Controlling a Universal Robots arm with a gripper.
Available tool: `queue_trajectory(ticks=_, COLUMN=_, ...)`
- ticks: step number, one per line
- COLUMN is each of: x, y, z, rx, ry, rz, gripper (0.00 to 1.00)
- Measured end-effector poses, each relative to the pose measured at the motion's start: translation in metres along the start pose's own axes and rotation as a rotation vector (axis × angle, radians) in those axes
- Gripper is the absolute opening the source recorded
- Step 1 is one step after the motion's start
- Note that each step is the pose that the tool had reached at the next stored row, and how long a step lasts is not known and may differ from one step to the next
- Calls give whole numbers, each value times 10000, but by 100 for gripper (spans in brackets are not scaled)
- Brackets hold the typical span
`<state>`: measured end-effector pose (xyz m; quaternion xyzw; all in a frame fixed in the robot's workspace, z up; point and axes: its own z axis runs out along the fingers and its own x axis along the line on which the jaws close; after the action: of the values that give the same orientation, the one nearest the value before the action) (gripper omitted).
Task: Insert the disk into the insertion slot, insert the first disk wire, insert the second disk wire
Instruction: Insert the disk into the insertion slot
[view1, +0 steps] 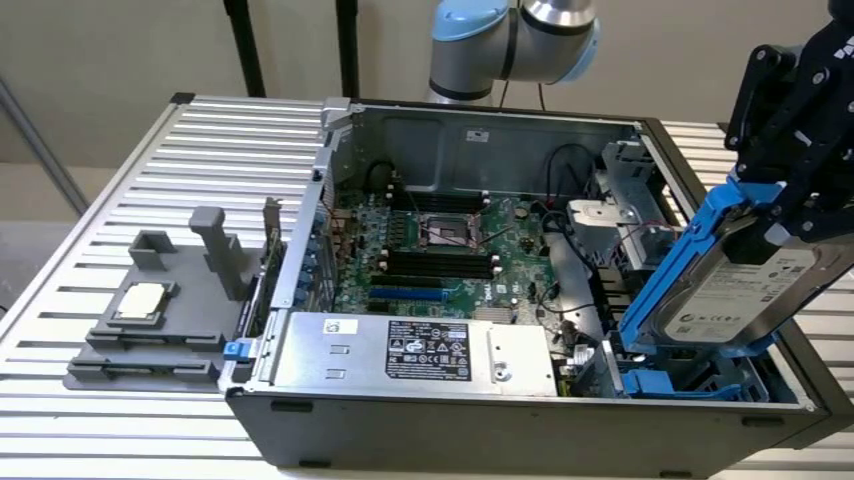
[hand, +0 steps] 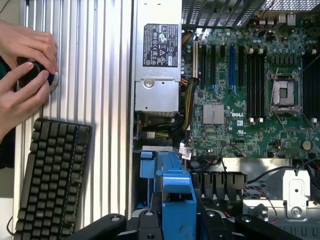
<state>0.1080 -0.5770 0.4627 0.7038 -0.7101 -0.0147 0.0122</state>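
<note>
In the exterior view my gripper (view1: 774, 212) is at the right, above the open computer case, shut on the top end of the disk (view1: 741, 295). The disk is a silver-grey drive with a white label in a bright blue carrier (view1: 678, 272). It hangs tilted, its lower end just above the insertion slot (view1: 687, 385), a slate-blue cage with blue tabs in the case's front right corner. The wrist view looks down the carrier's blue edge (hand: 175, 197) between my black fingers (hand: 107, 225). Thin red and black wires (view1: 646, 236) lie by the cage; I cannot tell which are the disk wires.
The silver power supply (view1: 414, 350) fills the case's front, with the motherboard (view1: 441, 250) behind it. A grey metal bracket cage (view1: 625, 170) stands at the back right. A grey fixture (view1: 147, 320) sits outside on the slatted table. A person's hands (hand: 25, 65) and a keyboard (hand: 50, 180) lie beside the case.
</note>
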Motion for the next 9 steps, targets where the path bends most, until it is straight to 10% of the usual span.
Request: queue_trajectory(ticks=9, x=0, y=-21, z=63, rx=1, ry=-46, rz=-4, gripper=32)
